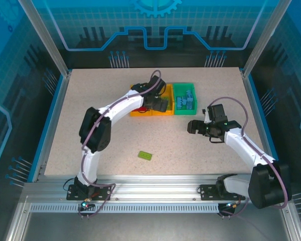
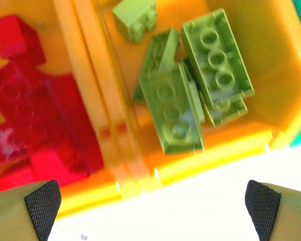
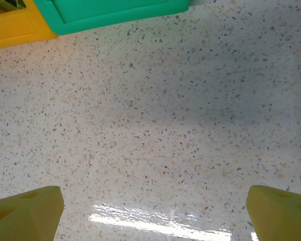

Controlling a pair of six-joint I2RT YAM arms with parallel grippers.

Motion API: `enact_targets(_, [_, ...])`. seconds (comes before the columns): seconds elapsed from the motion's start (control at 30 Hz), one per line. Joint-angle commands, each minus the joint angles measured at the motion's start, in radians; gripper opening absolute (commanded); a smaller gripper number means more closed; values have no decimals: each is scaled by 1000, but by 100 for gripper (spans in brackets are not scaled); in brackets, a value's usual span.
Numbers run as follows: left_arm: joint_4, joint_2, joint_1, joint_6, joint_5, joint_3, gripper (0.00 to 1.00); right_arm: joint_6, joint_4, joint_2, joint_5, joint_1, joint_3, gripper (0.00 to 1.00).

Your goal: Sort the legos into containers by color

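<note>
A pale speckled table [image 1: 190, 155] has blue trim [image 1: 51, 123] along its left and right edges, a slotted metal rail [image 1: 155, 207] at its near edge and blue printed panels [image 1: 155, 25] behind its far edge.

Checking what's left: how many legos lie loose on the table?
1: a green lego on the table, near its front edge, left of centre. Others may be hidden.

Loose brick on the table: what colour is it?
The brick is lime green; top view shows it best.
</note>
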Motion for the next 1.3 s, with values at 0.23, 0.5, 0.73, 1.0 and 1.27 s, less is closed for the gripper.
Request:
enact_targets(0.23, [44,-408,-174,-210,-33,-543,99,5,19,-20,-30,-7,-32,95])
enact_targets(0.5, [9,-440,-314,-326,-22,-698,99,10,20,-15,-35,-6,-33,95])
enact_targets(0.73, [21,-410,-377,-387,0,-733,99,13,11,-31,-24,-6,-43,95])
enact_targets(1.0, [39,-346,-395,-390,9,-742,98,9,6,-30,-16,-6,-35,95])
enact_targets(1.27, [55,-270,-395,-392,7,-728,86,0,-8,-35,2,-8,-34,96])
